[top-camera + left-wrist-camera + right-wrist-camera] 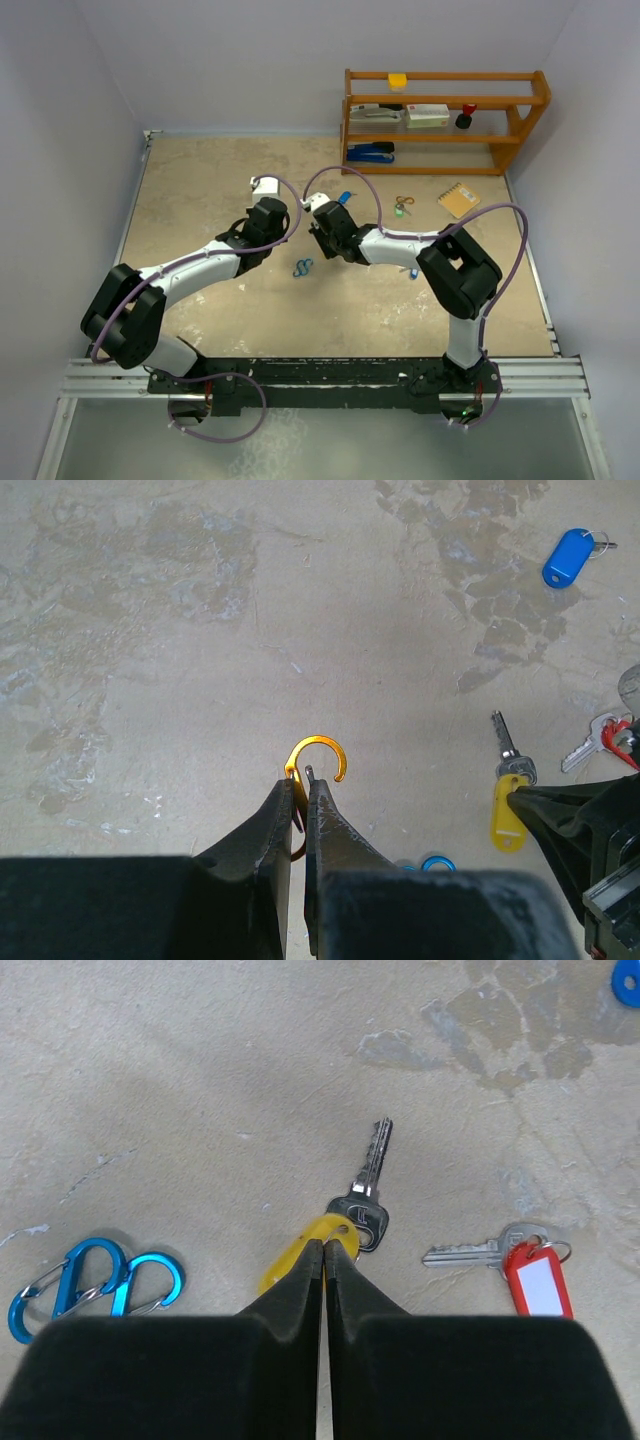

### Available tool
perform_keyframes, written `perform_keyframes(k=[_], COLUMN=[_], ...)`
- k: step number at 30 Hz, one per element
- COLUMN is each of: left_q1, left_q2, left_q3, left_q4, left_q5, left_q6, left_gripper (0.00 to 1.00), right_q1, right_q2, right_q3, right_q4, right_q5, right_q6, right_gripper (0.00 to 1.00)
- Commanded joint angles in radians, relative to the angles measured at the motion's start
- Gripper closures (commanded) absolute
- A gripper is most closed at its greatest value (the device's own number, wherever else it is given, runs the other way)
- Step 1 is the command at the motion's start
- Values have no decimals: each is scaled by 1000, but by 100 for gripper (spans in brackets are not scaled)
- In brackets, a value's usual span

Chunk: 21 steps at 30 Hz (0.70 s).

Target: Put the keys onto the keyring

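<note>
One mottled beige tabletop (200, 210) bears everything. The left gripper (303, 780) is clamped on an orange metal hook-shaped clip (322, 748). The right gripper (325, 1250) is shut and empty just over the silver key with a yellow plastic tag (362, 1215). Just right of that lies a red-tagged silver key (535, 1280); a blue-tagged key (570, 558) lies well apart.

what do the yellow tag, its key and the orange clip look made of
The yellow tag looks like plastic: opaque, even colour, soft sheen. The key is metal: silvery, reflective, with cut teeth along the blade. The orange clip is probably anodised metal: a thin hook with a bright coloured gleam, though a painted finish cannot be ruled out.
</note>
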Motion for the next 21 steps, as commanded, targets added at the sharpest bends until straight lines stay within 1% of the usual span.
perform_keyframes(k=[1,9,13,21], left_q1=[-3,-2,-3,-3], left_q2=[-24,-36,-48,-100], left_q3=[2,2,-1,-35], left_q4=[20,16,16,68], left_q5=[-19,-21,-14,53], left_q6=[3,0,0,10], left_gripper=[100,100,100,100], right_q1=[4,4,5,2], right_q2=[-28,-145,-202,-328], right_q3=[8,-56,-79,-138], right_q4=[34,93,91,117], right_q5=[61,66,41,-133], right_q6=[-6,-13,-12,-20], right_gripper=[100,100,100,100])
